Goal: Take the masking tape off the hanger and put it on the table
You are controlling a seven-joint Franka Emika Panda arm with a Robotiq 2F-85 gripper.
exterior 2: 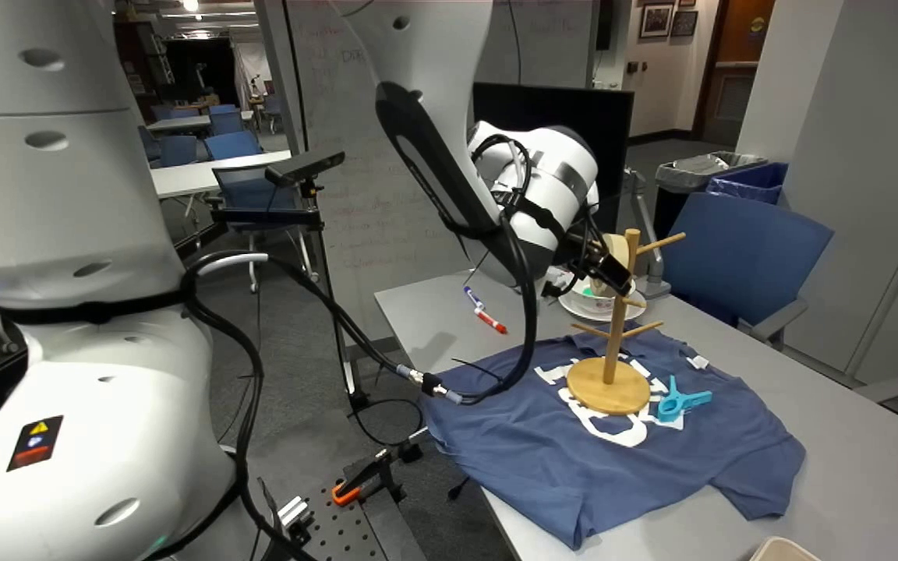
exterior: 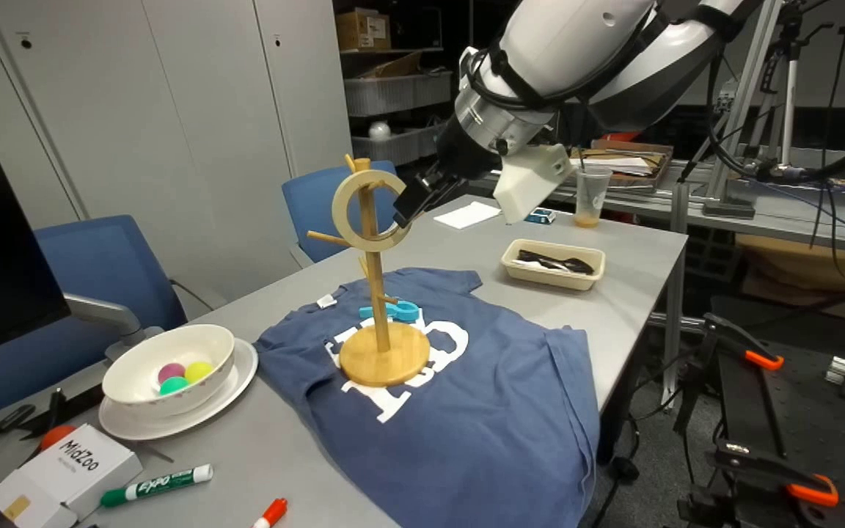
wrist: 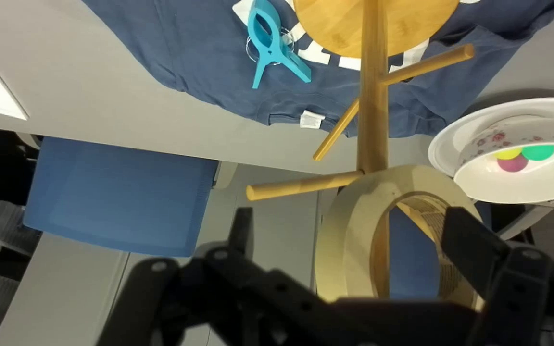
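Two steps left, most likely: freeing the cream-beige, ring-shaped roll of masking tape (exterior: 341, 213) from the light wooden hanger (exterior: 376, 290), an upright post with short angled pegs on a round disc base, then laying it on the long light-grey table (exterior: 268, 440). As for the tape: hung high on the post, apparently over a peg, with the dark blue printed T-shirt (exterior: 481, 411) spread beneath. Judged to be at the approach to the grasp, with the black gripper (wrist: 349, 223) at the roll and fingers (wrist: 242, 233) spread apart, one overlapping the rim in the wrist view; cannot tell whether touching. Next, calls for seating the fingers securely on the roll, closing, then drawing outward along the peg without tipping the hanger, before lowering to bare grey table.
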